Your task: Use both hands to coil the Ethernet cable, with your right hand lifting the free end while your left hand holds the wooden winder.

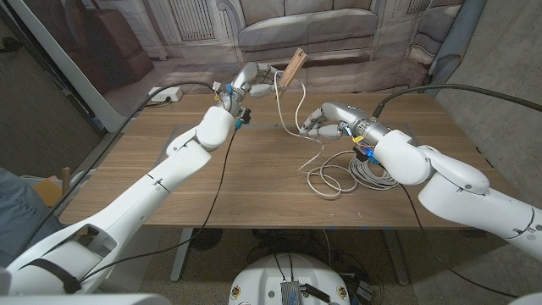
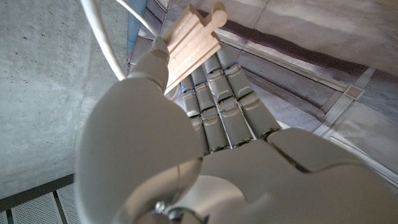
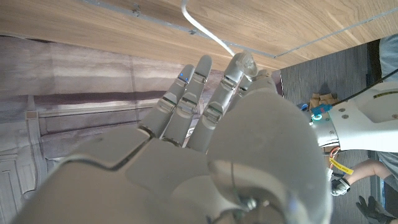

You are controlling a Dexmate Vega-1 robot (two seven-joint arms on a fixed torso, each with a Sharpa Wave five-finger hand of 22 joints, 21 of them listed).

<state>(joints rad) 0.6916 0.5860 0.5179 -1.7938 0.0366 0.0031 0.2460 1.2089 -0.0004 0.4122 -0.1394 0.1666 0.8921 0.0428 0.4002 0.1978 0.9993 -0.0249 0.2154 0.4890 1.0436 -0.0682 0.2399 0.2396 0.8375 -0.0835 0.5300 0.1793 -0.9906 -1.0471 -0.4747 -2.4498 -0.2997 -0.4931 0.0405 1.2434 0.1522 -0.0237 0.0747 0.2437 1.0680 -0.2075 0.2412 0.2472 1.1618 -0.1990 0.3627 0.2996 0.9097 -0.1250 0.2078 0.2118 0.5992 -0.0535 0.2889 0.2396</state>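
Note:
My left hand [image 1: 254,80] is raised over the table's far edge and grips the light wooden winder [image 1: 294,66]; the left wrist view shows the winder [image 2: 193,40] sticking out past the fingers [image 2: 217,99]. The white Ethernet cable [image 1: 299,106] hangs from the winder to my right hand [image 1: 329,121], which is held well above the table's middle. In the right wrist view the cable [image 3: 205,34] runs in to the thumb tip [image 3: 239,62], where it looks pinched. The remaining cable lies in loose loops [image 1: 351,174] on the table beside the right forearm.
The wooden table [image 1: 127,178] carries a white power strip [image 1: 166,94] at its back left corner, with a black lead running along my left arm. A backdrop printed with a sofa [image 1: 305,30] hangs behind the table.

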